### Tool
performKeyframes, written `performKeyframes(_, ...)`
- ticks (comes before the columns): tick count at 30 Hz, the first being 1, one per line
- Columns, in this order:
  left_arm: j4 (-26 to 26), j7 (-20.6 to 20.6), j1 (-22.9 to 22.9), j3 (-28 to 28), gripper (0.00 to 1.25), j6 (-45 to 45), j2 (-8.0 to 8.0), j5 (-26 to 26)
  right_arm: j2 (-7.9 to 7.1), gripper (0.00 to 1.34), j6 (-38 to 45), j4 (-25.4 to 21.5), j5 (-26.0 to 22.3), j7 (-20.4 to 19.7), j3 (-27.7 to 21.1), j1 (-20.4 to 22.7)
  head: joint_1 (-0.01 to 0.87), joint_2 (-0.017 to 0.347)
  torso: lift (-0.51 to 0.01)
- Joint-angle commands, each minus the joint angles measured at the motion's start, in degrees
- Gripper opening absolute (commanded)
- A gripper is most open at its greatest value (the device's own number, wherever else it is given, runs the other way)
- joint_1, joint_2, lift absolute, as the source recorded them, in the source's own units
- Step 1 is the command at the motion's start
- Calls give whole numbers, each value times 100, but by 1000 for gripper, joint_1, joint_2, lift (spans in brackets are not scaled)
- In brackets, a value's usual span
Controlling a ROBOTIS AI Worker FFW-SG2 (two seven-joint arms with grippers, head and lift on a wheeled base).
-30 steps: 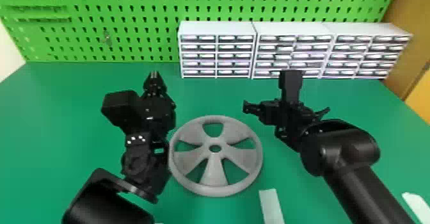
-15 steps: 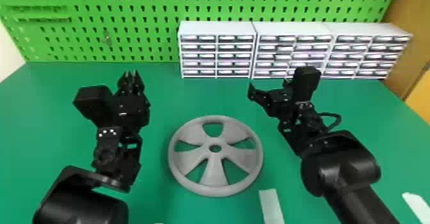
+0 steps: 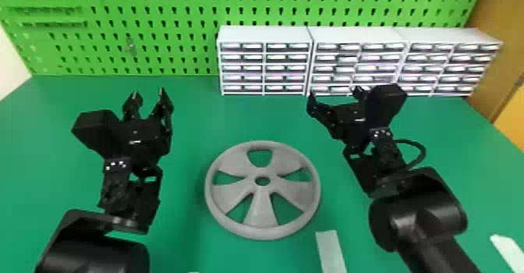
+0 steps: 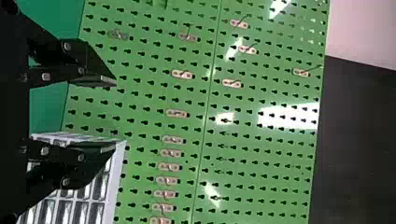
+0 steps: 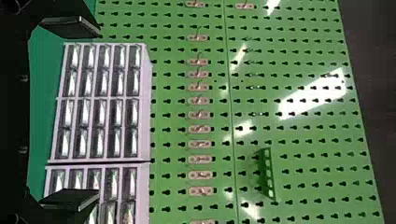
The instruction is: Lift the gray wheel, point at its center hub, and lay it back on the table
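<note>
The gray wheel (image 3: 259, 210) lies flat on the green table (image 3: 187, 112), its center hub uncovered between the two arms. My left gripper (image 3: 148, 93) is to the left of the wheel and beyond it, open and holding nothing. In the left wrist view, the left gripper (image 4: 116, 114) has its fingers apart, facing the pegboard. On the other side, my right gripper (image 3: 335, 93) is beyond the wheel to the right, also open and unloaded. Wide-spread fingers mark the right gripper (image 5: 99, 114) in the right wrist view.
White drawer cabinets (image 3: 265, 34) line the table's back edge, against a green pegboard (image 3: 156, 50) with hooks. Pale strips lie near the front, one (image 3: 330, 249) just right of the wheel and another (image 3: 508, 249) at the far right.
Both arms have shifted, the left one outward to the left, away from the wheel. Both grippers have turned, and their fingers now show spread. The wheel has stayed in place.
</note>
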Motion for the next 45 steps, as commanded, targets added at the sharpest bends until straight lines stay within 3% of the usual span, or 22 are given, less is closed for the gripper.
performKeyframes(1,77,-74,-25,57,617,-46,-27,92,13,1238,-180,-56,39,0,-48,78,692,48,-96)
performKeyframes(12,262,-249,-60,145,704,-46,-36,189,39,1238,-206,-223,127,0,-233,254,692,48,-96)
performKeyframes(23,376,-355,-87,277,741,6,-54,189,57,1238,-206,-337,733,-9,-347,324,692,48,-96)
performKeyframes(39,376,-399,-69,321,742,112,-115,197,74,1238,-180,-337,725,-9,-567,456,692,48,-96)
performKeyframes(45,438,-390,-148,400,742,138,-221,30,92,1238,-83,-328,716,-9,-637,386,692,48,-96)
